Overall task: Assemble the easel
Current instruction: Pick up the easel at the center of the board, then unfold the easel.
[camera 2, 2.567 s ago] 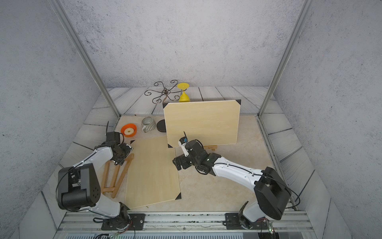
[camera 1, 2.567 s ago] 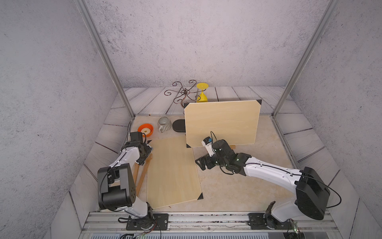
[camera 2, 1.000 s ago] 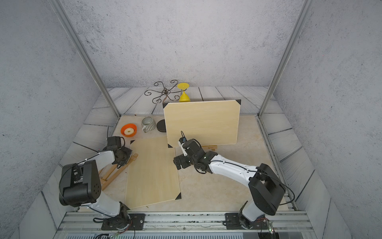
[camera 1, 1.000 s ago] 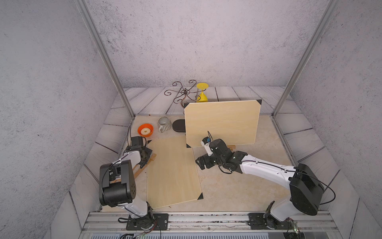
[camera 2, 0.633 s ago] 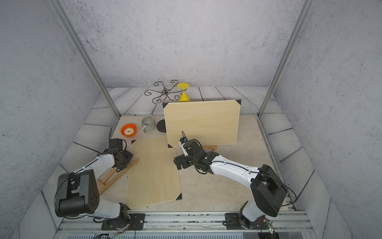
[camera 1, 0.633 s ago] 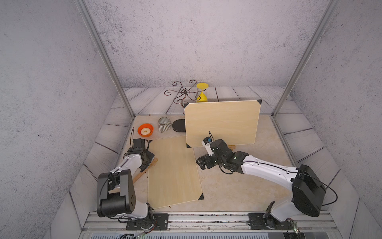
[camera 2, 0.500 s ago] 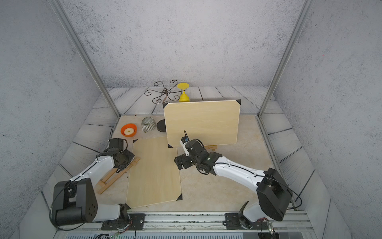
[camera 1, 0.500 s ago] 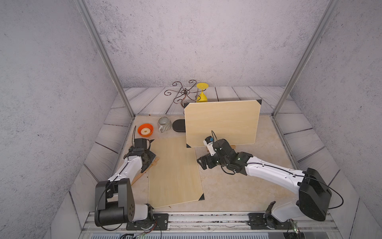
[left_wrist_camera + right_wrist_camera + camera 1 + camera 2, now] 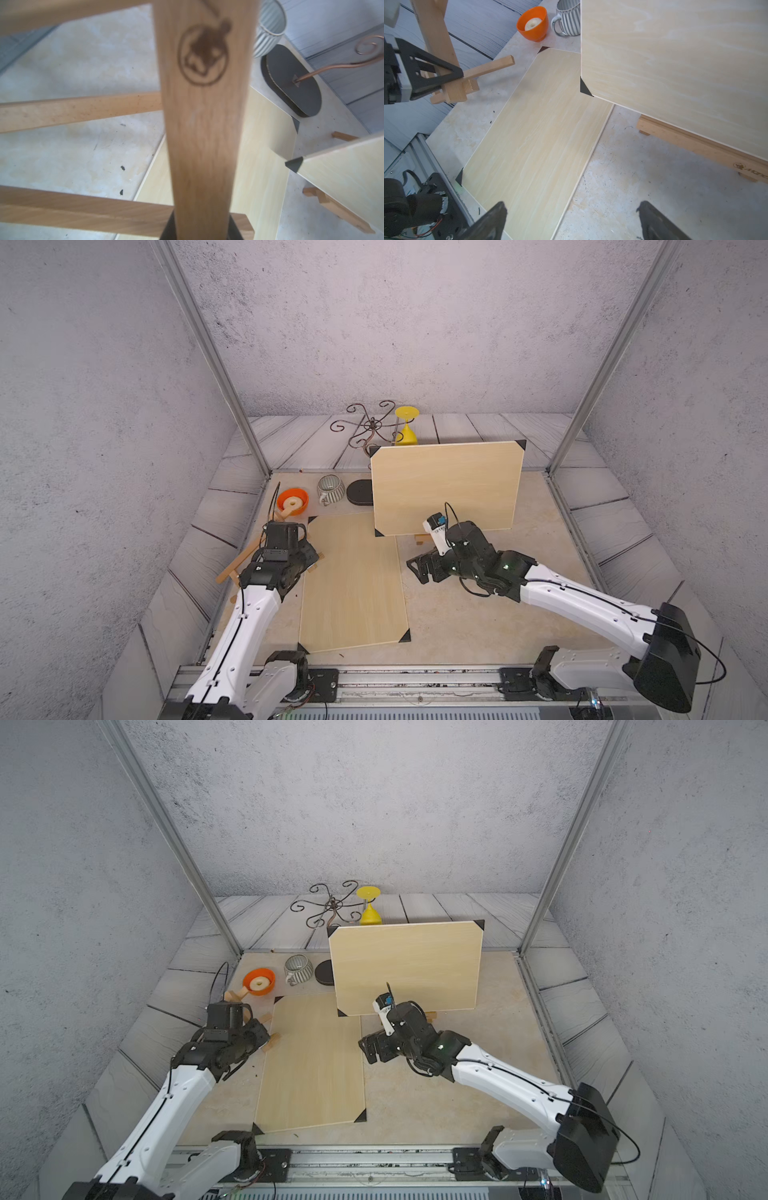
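My left gripper (image 9: pixel 308 559) (image 9: pixel 201 225) is shut on a slat of the wooden easel frame (image 9: pixel 232 568) (image 9: pixel 271 1040), left of the flat plywood board (image 9: pixel 353 585). In the left wrist view the logo-stamped slat (image 9: pixel 204 116) runs straight out from between the black jaws, with other slats crossing behind it. The right wrist view shows the frame (image 9: pixel 440 43) tilted up off the table in that grip. My right gripper (image 9: pixel 417 568) (image 9: pixel 571 209) hangs open and holds nothing, above the flat board's right edge. A second board (image 9: pixel 446 489) stands upright on another easel's ledge (image 9: pixel 695 143).
An orange bowl (image 9: pixel 293 499), a striped mug (image 9: pixel 330 489) and a black oval base (image 9: pixel 359 492) sit behind the flat board. A copper wire stand (image 9: pixel 370 429) and a yellow goblet (image 9: pixel 406 427) are at the back. Metal posts mark the back corners.
The left gripper has closed further on the easel slat and swung the frame from lying beside the flat board to a raised, slanted pose. The right arm has barely shifted.
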Available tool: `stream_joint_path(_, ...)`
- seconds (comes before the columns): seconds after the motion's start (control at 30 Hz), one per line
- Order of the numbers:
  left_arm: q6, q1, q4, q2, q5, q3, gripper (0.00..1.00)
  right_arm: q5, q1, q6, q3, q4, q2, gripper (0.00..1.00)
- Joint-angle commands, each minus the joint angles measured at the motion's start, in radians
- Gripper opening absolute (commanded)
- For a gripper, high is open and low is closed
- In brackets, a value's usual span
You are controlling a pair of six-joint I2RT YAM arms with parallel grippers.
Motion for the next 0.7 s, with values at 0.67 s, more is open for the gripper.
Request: stream_joint_path(0.67,0.55,-0.776,0.147,-0.18,0.047,0.17,0.0,0.027,0.0,0.061,-0.033,-0.179,-0.375,0.99)
